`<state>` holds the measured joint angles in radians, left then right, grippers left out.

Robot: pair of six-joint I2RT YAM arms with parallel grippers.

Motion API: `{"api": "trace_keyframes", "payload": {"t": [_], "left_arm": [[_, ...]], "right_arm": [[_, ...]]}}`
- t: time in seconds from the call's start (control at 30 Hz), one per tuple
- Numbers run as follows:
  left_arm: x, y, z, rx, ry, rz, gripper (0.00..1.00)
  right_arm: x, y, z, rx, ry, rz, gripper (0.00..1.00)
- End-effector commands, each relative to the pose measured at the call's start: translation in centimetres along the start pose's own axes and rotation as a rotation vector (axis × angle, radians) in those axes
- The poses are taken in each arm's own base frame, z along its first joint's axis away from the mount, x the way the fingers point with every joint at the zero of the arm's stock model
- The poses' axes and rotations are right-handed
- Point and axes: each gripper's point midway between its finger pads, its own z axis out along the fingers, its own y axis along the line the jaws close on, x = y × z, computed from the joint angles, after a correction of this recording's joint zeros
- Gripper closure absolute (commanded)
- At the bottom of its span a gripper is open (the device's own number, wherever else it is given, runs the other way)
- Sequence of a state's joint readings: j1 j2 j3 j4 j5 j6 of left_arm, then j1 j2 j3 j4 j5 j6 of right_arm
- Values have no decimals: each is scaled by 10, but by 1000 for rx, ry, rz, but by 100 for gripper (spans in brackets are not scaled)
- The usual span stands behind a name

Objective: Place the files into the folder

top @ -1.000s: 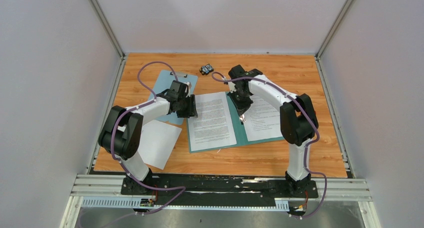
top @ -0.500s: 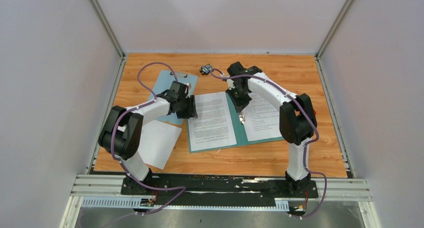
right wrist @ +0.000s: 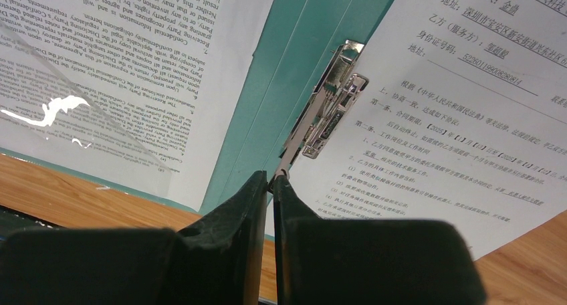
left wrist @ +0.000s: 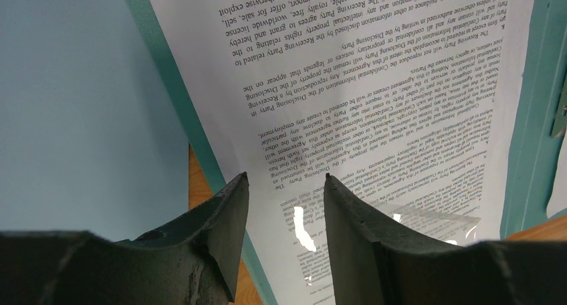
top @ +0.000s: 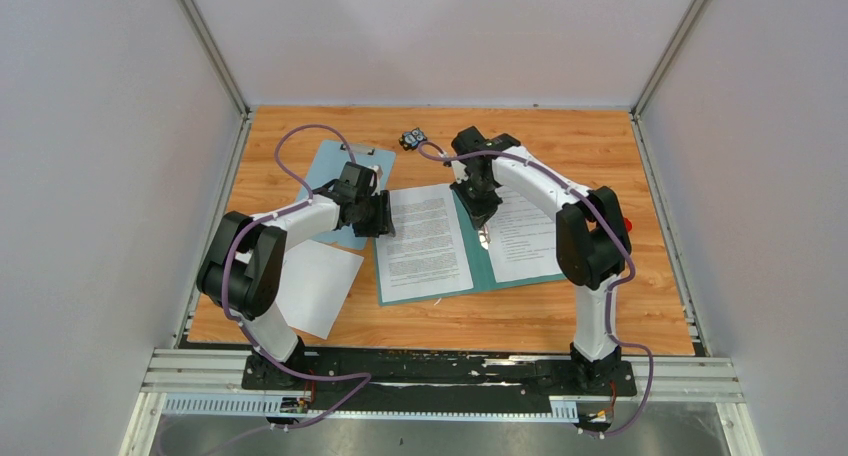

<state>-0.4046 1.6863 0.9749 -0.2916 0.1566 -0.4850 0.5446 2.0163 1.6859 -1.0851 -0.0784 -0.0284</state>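
Note:
The teal folder [top: 476, 261] lies open on the table. One printed sheet [top: 425, 241] lies on its left cover and another [top: 528, 241] on its right cover. My left gripper [top: 385, 214] is open, low over the left sheet's left edge; in the left wrist view its fingertips [left wrist: 285, 179] straddle the sheet [left wrist: 374, 84] beside the folder's teal border [left wrist: 167, 84]. My right gripper [top: 482, 224] is shut on the lever of the folder's metal clip [right wrist: 331, 104] by the spine [right wrist: 294, 71], with the fingertips [right wrist: 271, 178] pinching the lever's end.
A loose white sheet [top: 315, 286] lies left of the folder near my left arm. A pale blue clipboard [top: 340, 171] lies behind it, under my left wrist. A small black and blue object [top: 413, 137] sits at the back of the table.
My right gripper has shifted slightly left and back while still holding the clip lever. The left arm has not moved.

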Motion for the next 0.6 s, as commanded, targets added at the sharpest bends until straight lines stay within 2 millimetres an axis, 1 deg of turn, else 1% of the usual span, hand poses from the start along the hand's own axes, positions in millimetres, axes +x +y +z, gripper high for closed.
{"api": "trace_keyframes", "payload": {"t": [0.0,0.3,0.57], "left_arm": [[-7,-6,0,23,-30,6,47],[-6,-4,2,9,-25,4,47],[-2,0,5,-2,-14,6,47]], "right_arm": [[4,1,2,19,26,-23,90],[21,-8,9,75,74,-15,92],[28,-10,18,76,82,-6,93]]}}
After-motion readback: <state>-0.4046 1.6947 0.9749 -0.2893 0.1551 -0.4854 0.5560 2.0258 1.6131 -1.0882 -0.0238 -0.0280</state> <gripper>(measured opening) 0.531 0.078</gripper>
